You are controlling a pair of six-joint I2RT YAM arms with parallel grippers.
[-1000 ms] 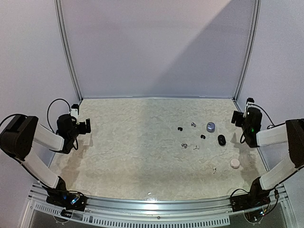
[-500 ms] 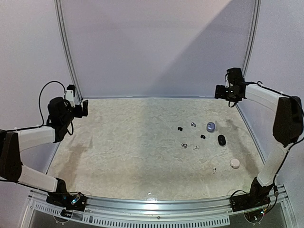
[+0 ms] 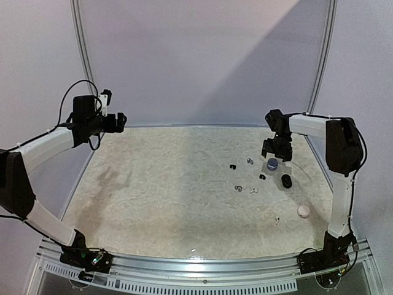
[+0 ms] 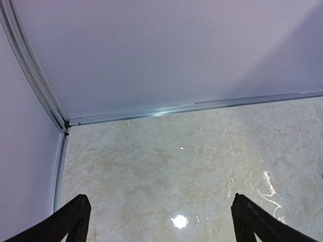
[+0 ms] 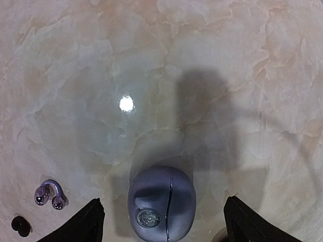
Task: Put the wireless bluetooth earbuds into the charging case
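Observation:
A bluish-grey charging case (image 5: 161,201), pebble-shaped with a seam down its middle, lies on the table (image 3: 172,196). My right gripper (image 5: 162,204) hangs right above it, open, with a gap between each finger and the case. In the top view that gripper (image 3: 276,151) sits just behind the case (image 3: 272,164). Earbuds lie scattered to its left: a black one (image 3: 233,166), a silvery one (image 3: 249,161), another black one (image 3: 262,177). A silvery earbud (image 5: 49,194) and a black earbud (image 5: 20,225) show in the right wrist view. My left gripper (image 3: 118,121) is raised at the far left corner, open and empty (image 4: 159,204).
A black case (image 3: 287,180) lies just right of the bluish one, and a pale round case (image 3: 303,211) nearer the front right. More earbuds lie near the middle right (image 3: 238,188) and one small white one (image 3: 277,220) toward the front. Metal frame posts (image 3: 85,61) edge the walls.
My right arm swung up from the right side, then down over the bluish case, its jaws narrowing slightly. My left arm rose from the table's left side toward the far left corner.

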